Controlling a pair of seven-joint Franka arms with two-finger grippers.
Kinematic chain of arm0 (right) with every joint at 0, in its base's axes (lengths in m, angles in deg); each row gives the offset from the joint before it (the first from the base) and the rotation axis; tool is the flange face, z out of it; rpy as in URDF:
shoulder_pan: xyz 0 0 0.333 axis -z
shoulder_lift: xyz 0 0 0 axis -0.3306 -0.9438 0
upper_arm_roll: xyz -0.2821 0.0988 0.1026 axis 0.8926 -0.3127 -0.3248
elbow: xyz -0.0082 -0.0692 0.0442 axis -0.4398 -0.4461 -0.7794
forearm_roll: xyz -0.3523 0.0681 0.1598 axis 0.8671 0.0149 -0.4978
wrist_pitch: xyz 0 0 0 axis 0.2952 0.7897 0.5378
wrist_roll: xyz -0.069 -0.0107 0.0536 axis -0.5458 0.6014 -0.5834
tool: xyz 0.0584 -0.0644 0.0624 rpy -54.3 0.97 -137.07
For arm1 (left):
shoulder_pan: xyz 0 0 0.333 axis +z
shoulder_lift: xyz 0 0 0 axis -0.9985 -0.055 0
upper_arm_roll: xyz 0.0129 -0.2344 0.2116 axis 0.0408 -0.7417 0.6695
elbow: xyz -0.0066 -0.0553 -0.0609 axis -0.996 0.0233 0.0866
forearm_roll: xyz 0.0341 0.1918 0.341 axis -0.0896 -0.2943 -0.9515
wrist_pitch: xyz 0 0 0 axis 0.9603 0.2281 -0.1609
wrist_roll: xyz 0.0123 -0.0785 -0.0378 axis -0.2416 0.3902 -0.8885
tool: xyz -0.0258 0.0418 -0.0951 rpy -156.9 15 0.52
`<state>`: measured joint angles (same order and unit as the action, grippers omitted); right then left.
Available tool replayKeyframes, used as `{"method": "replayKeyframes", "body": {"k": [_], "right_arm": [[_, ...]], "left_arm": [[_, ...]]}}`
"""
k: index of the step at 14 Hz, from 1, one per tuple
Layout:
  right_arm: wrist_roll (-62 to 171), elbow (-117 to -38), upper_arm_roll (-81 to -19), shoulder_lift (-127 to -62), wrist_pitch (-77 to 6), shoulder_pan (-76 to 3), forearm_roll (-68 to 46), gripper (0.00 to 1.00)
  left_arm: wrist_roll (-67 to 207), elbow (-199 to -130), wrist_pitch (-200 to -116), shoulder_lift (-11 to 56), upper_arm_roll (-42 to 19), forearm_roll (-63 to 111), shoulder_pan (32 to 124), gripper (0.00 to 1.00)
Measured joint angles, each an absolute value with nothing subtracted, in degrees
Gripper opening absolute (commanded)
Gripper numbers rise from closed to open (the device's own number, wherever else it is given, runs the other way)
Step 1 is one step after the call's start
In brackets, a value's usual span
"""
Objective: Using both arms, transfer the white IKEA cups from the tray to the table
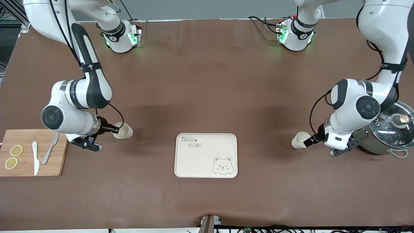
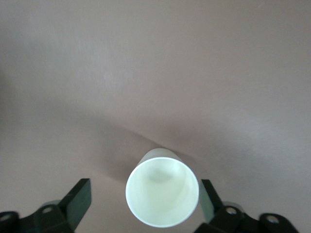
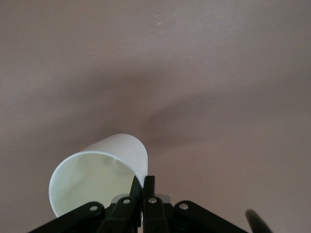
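Two cream-white cups are in view. One cup (image 1: 124, 131) is at the right arm's end of the table, held upright; my right gripper (image 1: 114, 130) is shut on its rim, one finger inside and one outside, as the right wrist view shows the cup (image 3: 97, 170) and the gripper (image 3: 144, 182). The other cup (image 1: 299, 141) stands upright toward the left arm's end, mouth toward my left gripper (image 1: 312, 140). In the left wrist view this cup (image 2: 163, 191) sits between the wide-open fingers of the left gripper (image 2: 145, 194), close to one finger (image 2: 209, 196).
A cream bear tray (image 1: 200, 161) lies between the two cups, nearer the front camera. A wooden board (image 1: 48, 168) with lemon slices and two knives is at the right arm's end. A steel pot with a glass lid (image 1: 393, 129) stands beside the left wrist.
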<state>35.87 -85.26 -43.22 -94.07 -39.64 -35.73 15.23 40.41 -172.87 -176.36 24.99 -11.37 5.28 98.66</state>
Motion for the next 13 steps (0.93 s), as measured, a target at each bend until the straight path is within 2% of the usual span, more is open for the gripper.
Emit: {"method": "replayKeyframes", "body": {"k": [4, 8, 13], "right_arm": [[48.6, -92.7, -43.0, -92.7, -46.9, -29.3, 15.6, 0.0], [61.5, -93.9, -43.0, -92.7, -49.6, -21.7, 15.6, 0.0], [63.9, -96.0, -43.5, -92.9, -51.7, -19.8, 15.6, 0.0]], "left_arm": [[44.7, -170.4, -170.3, 29.3, -11.5, 5.3, 98.7, 1.0], [52.3, -165.3, -162.4, 31.6, -11.5, 5.3, 98.9, 1.0], [57.5, -160.4, -155.0, 34.8, -11.3, 5.3, 98.9, 1.0]]}}
